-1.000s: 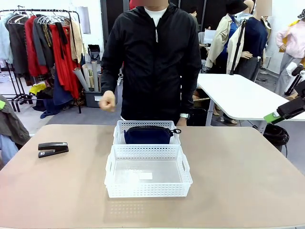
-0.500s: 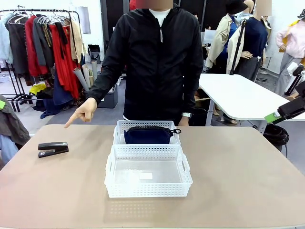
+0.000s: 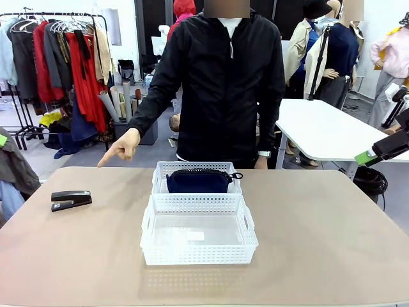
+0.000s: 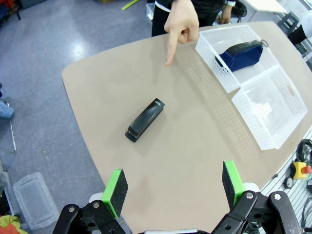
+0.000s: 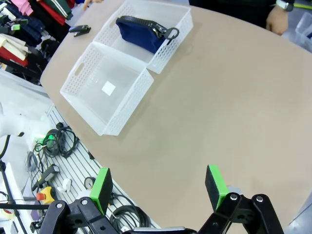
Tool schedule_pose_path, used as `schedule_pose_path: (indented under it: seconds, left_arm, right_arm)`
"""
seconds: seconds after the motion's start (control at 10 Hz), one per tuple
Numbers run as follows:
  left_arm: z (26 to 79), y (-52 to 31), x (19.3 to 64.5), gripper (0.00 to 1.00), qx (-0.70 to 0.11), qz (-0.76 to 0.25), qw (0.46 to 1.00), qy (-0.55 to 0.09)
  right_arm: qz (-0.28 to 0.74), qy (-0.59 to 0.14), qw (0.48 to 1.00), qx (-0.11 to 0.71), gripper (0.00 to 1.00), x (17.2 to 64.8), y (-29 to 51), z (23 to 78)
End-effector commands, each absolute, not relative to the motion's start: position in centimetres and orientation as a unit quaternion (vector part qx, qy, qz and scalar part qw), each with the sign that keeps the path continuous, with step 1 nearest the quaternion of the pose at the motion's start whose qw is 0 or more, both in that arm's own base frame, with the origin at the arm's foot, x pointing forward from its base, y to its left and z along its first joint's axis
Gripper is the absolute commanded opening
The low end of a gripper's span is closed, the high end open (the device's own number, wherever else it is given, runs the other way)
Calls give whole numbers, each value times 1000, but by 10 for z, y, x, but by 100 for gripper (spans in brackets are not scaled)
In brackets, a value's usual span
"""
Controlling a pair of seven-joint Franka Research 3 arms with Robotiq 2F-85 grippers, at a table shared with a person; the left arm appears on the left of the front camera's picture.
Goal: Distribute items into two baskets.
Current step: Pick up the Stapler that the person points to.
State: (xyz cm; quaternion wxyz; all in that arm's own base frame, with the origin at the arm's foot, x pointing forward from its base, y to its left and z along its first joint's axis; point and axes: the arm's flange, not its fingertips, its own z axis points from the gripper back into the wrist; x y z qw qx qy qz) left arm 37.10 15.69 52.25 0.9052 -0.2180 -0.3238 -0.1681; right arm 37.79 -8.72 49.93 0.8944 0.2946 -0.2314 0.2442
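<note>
Toward nine o'clock on the table (image 3: 319, 243), a person's hand (image 3: 121, 148) newly points at the stapler (image 3: 71, 199), likely next; left gripper (image 4: 175, 187) and right gripper (image 5: 158, 187) spread.

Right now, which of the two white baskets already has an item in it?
The far basket, on the side of the person: the navy pouch lies inside it. The near basket holds only its small label.

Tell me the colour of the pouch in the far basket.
Navy blue; the pouch shows best in the right wrist view.
</note>
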Motion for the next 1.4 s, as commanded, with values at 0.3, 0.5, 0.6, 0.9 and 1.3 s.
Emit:
schedule_pose_path:
  seconds: [0.3,0.5,0.6,0.9,1.3]
  left_arm:
    - [522,158,371,100,-225,-173,900,-330]
    - [522,158,371,100,-225,-173,900,-330]
    - [522,158,371,100,-225,-173,900,-330]
    - [522,158,371,100,-225,-173,900,-330]
    - [512,149,437,100,-197,-207,920,-270]
  right_arm:
    - [245,-234,894,292,100,379,-87,499]
    - [245,-234,894,292,100,379,-87,499]
    - [245,-234,894,292,100,379,-87,499]
    - [245,-234,894,292,100,379,-87,499]
    - [245,-234,894,292,100,379,-87,499]
